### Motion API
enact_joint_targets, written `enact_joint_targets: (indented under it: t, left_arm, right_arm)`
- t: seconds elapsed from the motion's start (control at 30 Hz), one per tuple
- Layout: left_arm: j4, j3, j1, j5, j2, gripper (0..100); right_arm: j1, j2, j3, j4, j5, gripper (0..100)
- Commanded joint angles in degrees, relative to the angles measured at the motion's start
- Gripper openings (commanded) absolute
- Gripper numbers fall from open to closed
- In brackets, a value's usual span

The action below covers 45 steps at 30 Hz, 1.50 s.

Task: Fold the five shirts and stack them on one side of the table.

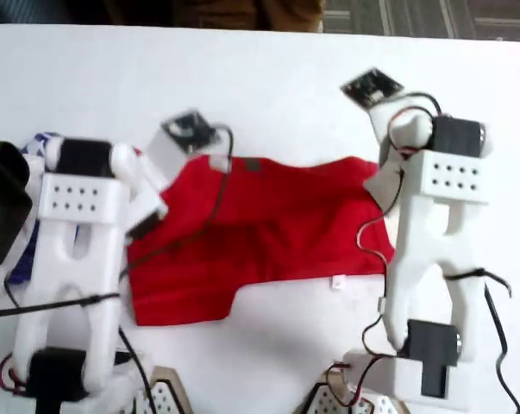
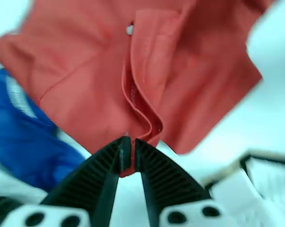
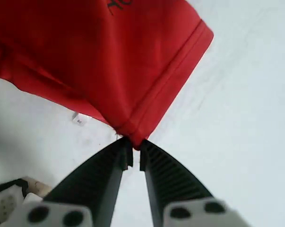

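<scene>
A red shirt lies spread across the middle of the white table, partly lifted at both ends. My left gripper is shut on the red shirt, pinching a corner of the fabric near its collar end. My right gripper is shut on the red shirt, clamped on a hemmed corner. In the high view the left arm stands at the shirt's left end and the right arm at its right end. A blue shirt lies bunched beside the red one; blue cloth peeks out behind the left arm.
A black object sits at the table's left edge. The arm bases stand along the near edge. White tabletop stretches across the far side. A small white tag hangs at the red shirt's lower hem.
</scene>
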Motion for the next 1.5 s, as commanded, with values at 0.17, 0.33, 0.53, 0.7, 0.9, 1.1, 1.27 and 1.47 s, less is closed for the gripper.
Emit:
enact_joint_targets:
  t: [0.17, 0.33, 0.53, 0.7, 0.9, 1.1, 1.27, 1.47]
  left_arm:
    - [1.05, 11.03, -0.09, -1.85, -4.22, 3]
    - [1.05, 11.03, -0.09, -1.93, -4.22, 3]
    - [1.05, 13.05, 0.18, -1.85, -4.04, 2]
    - [0.79, 20.18, 5.63, -1.67, -4.04, 2]
    - [0.70, 18.95, 6.51, -1.58, -4.04, 3]
    - [0.88, 12.18, 6.33, -1.41, -4.13, 5]
    - [0.97, 10.77, 6.77, 0.18, -4.13, 20]
    - [0.62, 7.96, 5.19, 0.70, -4.13, 20]
  right_arm:
    - [6.99, -3.74, 5.45, 1.27, 4.75, 1.7]
    - [6.81, -3.65, 7.91, 1.27, 4.66, 1.7]
    - [6.81, -3.38, 11.69, 1.27, 4.66, 1.7]
    - [6.90, -3.38, 20.31, -5.05, 4.66, 1.7]
    - [6.81, -3.38, 24.97, -11.38, 4.66, 1.7]
    - [6.81, -3.30, 25.32, -12.09, 4.66, 1.7]
    - [6.81, -3.30, 25.23, -12.18, 4.66, 1.7]
    - [6.81, -3.30, 25.23, -12.79, 4.66, 1.7]
